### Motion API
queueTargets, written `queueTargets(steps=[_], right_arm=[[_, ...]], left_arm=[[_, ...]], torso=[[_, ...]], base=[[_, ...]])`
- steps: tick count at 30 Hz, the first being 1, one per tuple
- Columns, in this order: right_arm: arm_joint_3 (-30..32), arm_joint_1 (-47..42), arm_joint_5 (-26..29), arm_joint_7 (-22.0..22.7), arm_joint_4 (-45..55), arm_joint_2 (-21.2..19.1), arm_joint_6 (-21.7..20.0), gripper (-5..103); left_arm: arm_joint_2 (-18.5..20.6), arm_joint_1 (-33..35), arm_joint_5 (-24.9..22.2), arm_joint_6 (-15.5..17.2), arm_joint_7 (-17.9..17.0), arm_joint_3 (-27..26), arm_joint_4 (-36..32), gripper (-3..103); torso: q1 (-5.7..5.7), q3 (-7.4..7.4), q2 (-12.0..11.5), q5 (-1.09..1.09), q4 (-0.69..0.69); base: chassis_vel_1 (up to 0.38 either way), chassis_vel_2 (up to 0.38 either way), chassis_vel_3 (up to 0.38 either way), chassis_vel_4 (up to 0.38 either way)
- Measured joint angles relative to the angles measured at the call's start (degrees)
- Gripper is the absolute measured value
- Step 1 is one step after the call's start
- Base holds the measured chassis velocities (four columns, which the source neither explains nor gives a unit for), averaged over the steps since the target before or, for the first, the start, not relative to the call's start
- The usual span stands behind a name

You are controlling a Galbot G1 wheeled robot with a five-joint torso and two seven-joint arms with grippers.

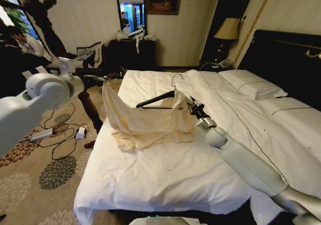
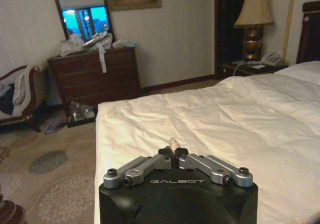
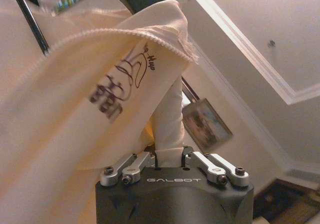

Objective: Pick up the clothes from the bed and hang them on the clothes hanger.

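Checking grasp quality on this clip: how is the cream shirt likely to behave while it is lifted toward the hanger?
Probably floppy: the cream shirt sags in folds between its raised corners. Likely light, since the right gripper holds it by one pinched strip. It may slide off the clothes hanger, whose thin arm sits tilted.

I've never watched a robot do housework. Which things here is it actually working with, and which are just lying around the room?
Part of the job:
cream shirt, pinched by the right gripper
black hanger, poking through the shirt
bed
left gripper, shut on a corner of the shirt

Just lying about:
dresser
bedside lamp
telephone
cables on the carpet
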Motion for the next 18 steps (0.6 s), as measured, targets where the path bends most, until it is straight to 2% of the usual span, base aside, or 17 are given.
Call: queueTargets(steps=[2,3,6,9,12,15,18], right_arm=[[-1.22,0.17,1.47,-0.14,1.24,0.32,-0.34,19],[-1.22,0.17,1.47,-0.14,1.24,0.32,-0.34,19],[-2.15,-0.54,1.73,-0.65,1.68,1.11,-0.23,19],[-3.09,-1.15,0.64,-0.9,1.69,1.47,-0.04,19],[-4.99,-1.07,-2.31,-1.0,0.25,3.27,-0.25,19],[-6.07,-0.2,-3.63,-0.47,-3.4,5.5,-0.66,19],[-6.09,0.29,-3.83,0.04,-5.91,6.35,-0.87,19]], left_arm=[[-2.39,-0.89,-0.05,0.48,-1.28,0.81,1.88,1],[-2.39,-0.89,-0.05,0.48,-1.28,0.81,1.88,1],[-5.84,-2.03,-1.04,0.77,-3.18,1.66,3.18,1],[-7.89,-3.2,-1.55,0.91,-4.63,2.63,4.11,1],[-10.9,-5.29,-5.18,1.56,-8.05,3.57,3.65,1],[-11.07,-6.66,-8.16,2.16,-9.2,3.87,0.18,1],[-9.18,-7.06,-9.77,2.44,-9.22,3.68,-3.03,1]], torso=[[0.0,0.0,0.0,0.0,0.02],[0.0,0.0,0.0,0.0,0.02],[0.02,0.01,0.0,0.02,-0.04],[0.01,0.01,0.0,0.03,-0.03],[0.01,0.01,0.0,0.01,-0.03],[0.02,0.01,-0.01,0.06,-0.04],[0.02,0.01,-0.01,0.05,-0.02]], base=[[0.0,0.0,0.0,0.0],[0.0,0.0,0.0,0.0],[0.0,0.0,0.0,0.0],[0.0,0.0,0.0,0.0],[0.0,0.0,0.0,0.0],[0.0,0.0,0.0,0.0],[0.0,0.0,0.0,0.0]])
